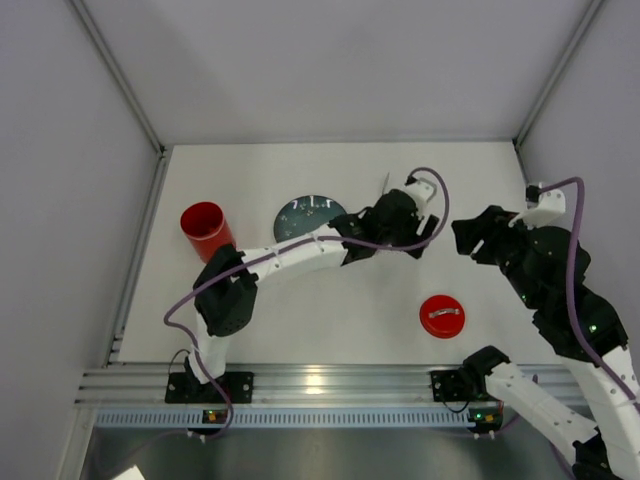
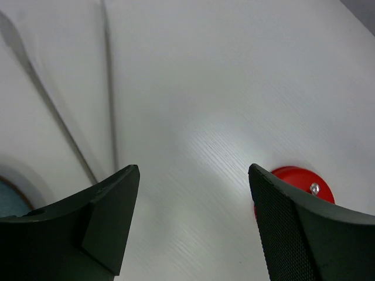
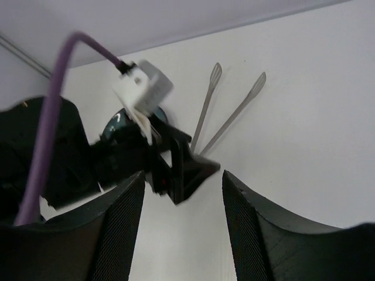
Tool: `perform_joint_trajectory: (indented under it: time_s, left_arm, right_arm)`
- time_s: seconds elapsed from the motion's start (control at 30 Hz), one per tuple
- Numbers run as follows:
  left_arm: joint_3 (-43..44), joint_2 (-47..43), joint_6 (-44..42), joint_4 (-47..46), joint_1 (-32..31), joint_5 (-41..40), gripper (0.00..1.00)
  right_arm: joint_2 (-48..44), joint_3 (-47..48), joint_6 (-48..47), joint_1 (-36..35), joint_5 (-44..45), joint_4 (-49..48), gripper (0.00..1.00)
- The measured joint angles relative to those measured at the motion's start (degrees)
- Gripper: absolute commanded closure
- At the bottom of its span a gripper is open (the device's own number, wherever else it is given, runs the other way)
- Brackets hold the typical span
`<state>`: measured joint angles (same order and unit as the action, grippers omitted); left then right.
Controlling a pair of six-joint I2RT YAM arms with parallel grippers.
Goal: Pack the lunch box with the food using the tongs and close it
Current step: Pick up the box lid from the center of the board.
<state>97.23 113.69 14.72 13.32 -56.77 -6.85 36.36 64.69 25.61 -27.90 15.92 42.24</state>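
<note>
Left pincer [image 2: 193, 170] wide open, empty, near tongs [image 3: 205, 107] lying on counter [image 3: 304, 146]; right pincer [image 3: 183, 175] partly open, nothing between its jaws.

1 red lunch box [image 1: 205, 228], 1 blue-grey plate [image 1: 300, 222] and 1 flat red lid [image 1: 441, 316] sit on 1 bench [image 1: 330, 330]. there is 1 pair of tongs [image 3: 204, 111], with 2 thin arms ending in 2 flattened tips. 2 robot arms: 1 left arm [image 1: 290, 258], 1 right arm [image 1: 560, 290]. 2 claws: 1 left claw [image 2: 193, 175], 1 right claw [image 3: 181, 178], each with 2 fingers. the food on the plate is too small to count.
</note>
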Motion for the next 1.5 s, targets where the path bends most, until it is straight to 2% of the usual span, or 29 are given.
perform_joint_trajectory:
  time_s: [0.23, 0.37, 0.87, 1.07, 1.33, 1.5]
  left_arm:
    - [-2.82, 2.91, -3.15, -0.83, -11.56, 2.49, 0.21]
    - [-2.21, 5.86, -4.04, -1.2, -14.1, 3.56, 0.21]
    - [1.77, 12.5, -4.66, -1.73, -14.25, 9.11, 0.24]
    - [1.77, 13.88, -4.59, -1.75, -14.25, 10.12, 0.32]
    - [1.75, 14.38, -4.42, -1.55, -14.25, 10.49, 0.47]
    - [1.66, 14.38, -4.39, -1.44, -14.25, 10.47, 0.52]
  right_arm:
    - [-1.05, 2.95, -0.09, 0.0, 0.57, 2.12, 0.45]
    - [-1.2, 2.95, -0.13, 0.0, 1.31, 4.07, 0.44]
    - [-1.2, 2.93, -0.57, 0.0, 2.95, 6.32, 0.44]
    - [-1.2, 2.8, -0.55, 0.0, 3.32, 7.1, 0.44]
    - [-1.2, 2.03, -0.55, 0.0, 3.37, 7.06, 0.45]
    - [-1.22, 1.68, -0.52, 0.0, 3.37, 6.93, 0.45]
